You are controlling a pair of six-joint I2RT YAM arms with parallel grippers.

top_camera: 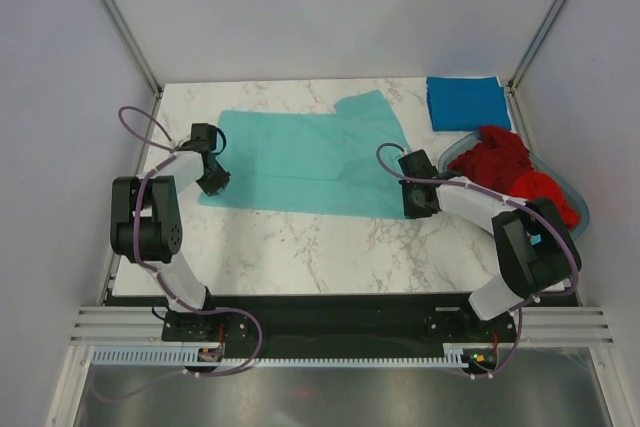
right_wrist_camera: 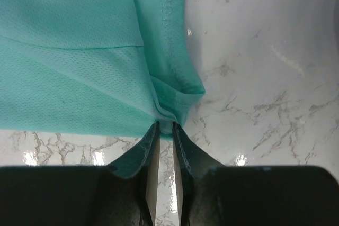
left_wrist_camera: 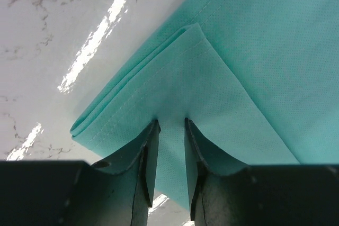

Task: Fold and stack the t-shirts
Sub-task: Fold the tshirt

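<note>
- Fingers of the left gripper [left_wrist_camera: 170, 130] were partly open at a doubled corner of the teal t-shirt [top_camera: 300, 162]. Cloth showed in the gap between them, and in the left wrist view the layered fold ran off toward 12 o'clock.
- The right gripper [right_wrist_camera: 164, 129] was pinched nearly closed on a bunched bit of hem at the shirt's other near corner. The fabric spread from its tips toward 10 and 11 o'clock.
- Seen from above, the teal shirt lay flat on the marble table [top_camera: 300, 247] with its long axis running 9 to 3 o'clock. One sleeve stuck out at about 1 o'clock.
- The left gripper sat at the shirt's 8 o'clock corner and the right at its 4 o'clock corner, so each arm was nearer its own end and the body of the shirt lay between them.
- The next fold probably depended on both corners travelling together toward 12 o'clock, across that long axis. Uneven lifting would likely skew the edge.
- Farther out, a folded blue t-shirt [top_camera: 465, 102] rested at the table's 1 o'clock corner.
- Crumpled red t-shirts [top_camera: 515, 172] filled the oval plastic basket [top_camera: 583, 205] at 3 o'clock, not yet folded.
</note>
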